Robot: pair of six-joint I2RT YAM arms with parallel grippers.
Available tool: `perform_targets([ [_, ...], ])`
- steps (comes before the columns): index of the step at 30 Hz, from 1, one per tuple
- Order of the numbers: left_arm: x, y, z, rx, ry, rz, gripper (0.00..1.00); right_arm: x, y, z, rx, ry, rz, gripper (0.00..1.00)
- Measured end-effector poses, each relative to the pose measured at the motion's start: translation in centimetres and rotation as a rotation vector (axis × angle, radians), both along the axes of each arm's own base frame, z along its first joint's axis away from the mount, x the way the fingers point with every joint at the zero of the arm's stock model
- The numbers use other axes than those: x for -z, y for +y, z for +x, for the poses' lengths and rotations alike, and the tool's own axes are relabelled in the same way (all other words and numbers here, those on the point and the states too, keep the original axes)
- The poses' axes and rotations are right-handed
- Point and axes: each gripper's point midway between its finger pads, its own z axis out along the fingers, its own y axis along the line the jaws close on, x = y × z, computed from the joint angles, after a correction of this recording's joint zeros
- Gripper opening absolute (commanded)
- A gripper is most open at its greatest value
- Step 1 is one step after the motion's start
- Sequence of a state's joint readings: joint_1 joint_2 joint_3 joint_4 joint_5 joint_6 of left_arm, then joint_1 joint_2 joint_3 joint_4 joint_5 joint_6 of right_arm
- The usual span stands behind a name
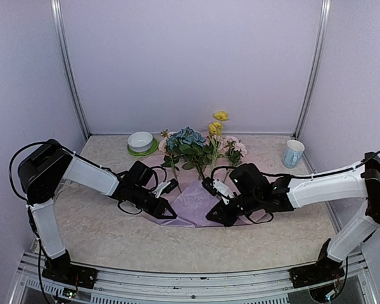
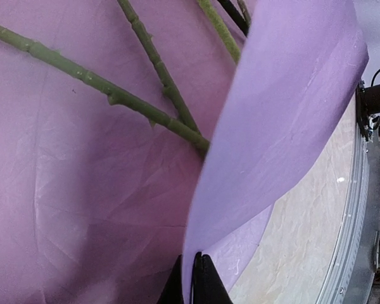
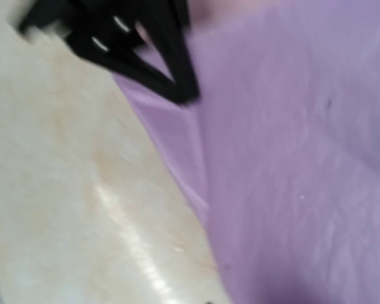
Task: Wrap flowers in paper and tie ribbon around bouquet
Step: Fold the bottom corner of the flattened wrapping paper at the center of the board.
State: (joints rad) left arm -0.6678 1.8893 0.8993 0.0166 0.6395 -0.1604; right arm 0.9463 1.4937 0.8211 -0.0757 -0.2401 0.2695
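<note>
Lilac paper, green stems, beige (mottled) tabletop

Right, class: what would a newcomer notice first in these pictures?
The flowers, blue, yellow and pink, fan out at the far middle of the table, stems on lilac paper. The left gripper pinches a raised flap of that paper, while the right gripper moves over the sheet's front edge.
</note>
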Motion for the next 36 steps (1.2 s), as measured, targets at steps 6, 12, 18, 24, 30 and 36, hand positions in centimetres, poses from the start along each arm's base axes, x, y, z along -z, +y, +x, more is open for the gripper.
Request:
perform_targets([
  [6,-0.6,-0.2,0.1,0.006,-0.005,-0.002,0.43,7.1,-3.1,1.4,0.098,0.138,-0.11,0.06],
  [12,-2.8,2.0,2.5,-0.139,-0.207,0.143,0.61,8.6,-4.6,1.2,0.132,0.173,-0.136,0.06],
  [18,-10.2,-1.1,0.0,-0.093,-0.482,0.106,0.39,8.6,-4.6,1.1,0.135,0.178,-0.135,0.06],
  [24,-5.4,-3.1,-1.6,0.041,-0.438,0.209,0.21,8.6,-4.5,1.1,0.139,0.183,-0.133,0.06],
  [30,-0.7,-0.7,0.5,0.014,-0.346,0.33,0.18,8.7,-4.5,1.2,0.155,0.188,-0.115,0.06],
  [36,0.1,2.0,0.3,-0.085,-0.275,0.365,0.17,8.8,-4.6,1.3,0.179,0.176,-0.086,0.06],
])
